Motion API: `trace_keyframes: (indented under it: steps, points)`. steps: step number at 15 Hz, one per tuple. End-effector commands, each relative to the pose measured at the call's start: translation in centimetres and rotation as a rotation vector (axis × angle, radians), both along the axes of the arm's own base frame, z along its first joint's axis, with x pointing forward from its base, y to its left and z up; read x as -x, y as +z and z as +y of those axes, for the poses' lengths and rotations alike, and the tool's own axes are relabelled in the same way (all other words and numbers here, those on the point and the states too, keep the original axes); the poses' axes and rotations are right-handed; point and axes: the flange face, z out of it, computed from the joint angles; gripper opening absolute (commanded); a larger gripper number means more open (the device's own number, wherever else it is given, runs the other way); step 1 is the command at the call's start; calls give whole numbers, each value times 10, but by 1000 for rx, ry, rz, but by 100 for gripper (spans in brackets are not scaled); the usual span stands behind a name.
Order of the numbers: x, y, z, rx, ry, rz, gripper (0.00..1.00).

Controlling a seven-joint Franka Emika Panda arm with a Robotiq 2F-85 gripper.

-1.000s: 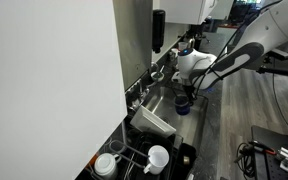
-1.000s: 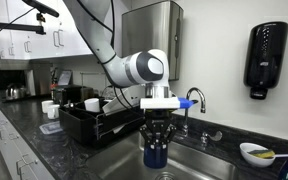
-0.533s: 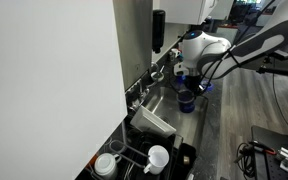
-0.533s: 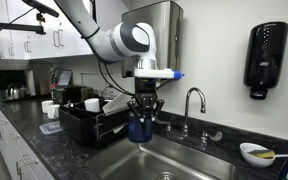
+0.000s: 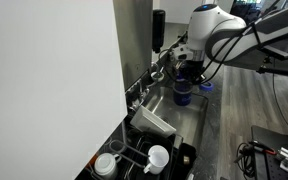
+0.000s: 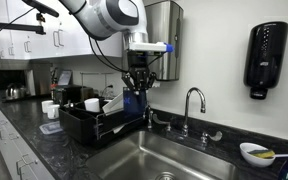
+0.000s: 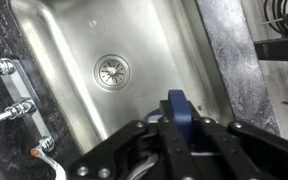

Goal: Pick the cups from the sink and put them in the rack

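Cup: a small dark blue cup (image 6: 134,105) is being held up in the air by the gripper (image 6: 136,90).

Cup's look: the outside is showing dark blue all over, and the cup (image 5: 183,96) is hanging upright under the gripper (image 5: 185,84). In the wrist view only a thick blue strip of the cup (image 7: 178,112) is being seen, so the colour of the inside cannot be told.

Fingers: the dark fingers (image 7: 132,140) are being pressed shut on the cup, and the blue strip is being gripped between them.

Where the cup is: it is being held over the sink (image 6: 159,160), well above the bottom, at the end next to the rack (image 6: 74,125). It is being seen just beside the rack's end wall, between the rack and the tap (image 6: 192,100).

Sink: a long grey steel bowl (image 7: 74,40) is being looked down on in the wrist view, with a round drain (image 7: 112,69) in its floor and a dark counter (image 7: 229,60) along its side.

Rack: a black rack (image 5: 187,158) with wires is being seen at the end of the sink. A white cup (image 5: 157,157) is sitting in it. A slanted whitish tub (image 5: 154,122) is lying between the rack and the open part of the sink.

Arm: the white arm (image 6: 104,15) is being reached in from above.
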Motion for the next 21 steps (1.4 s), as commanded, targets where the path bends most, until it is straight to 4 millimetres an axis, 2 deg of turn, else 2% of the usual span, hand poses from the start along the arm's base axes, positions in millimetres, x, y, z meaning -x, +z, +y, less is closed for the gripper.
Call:
trace_keyframes:
  steps: [1, 8, 21]
  points:
    - [12, 24, 18, -35, 58, -2, 4]
    - [10, 27, 61, -195, 29, 8, 4]
    - [18, 25, 113, -214, 51, 154, 4]
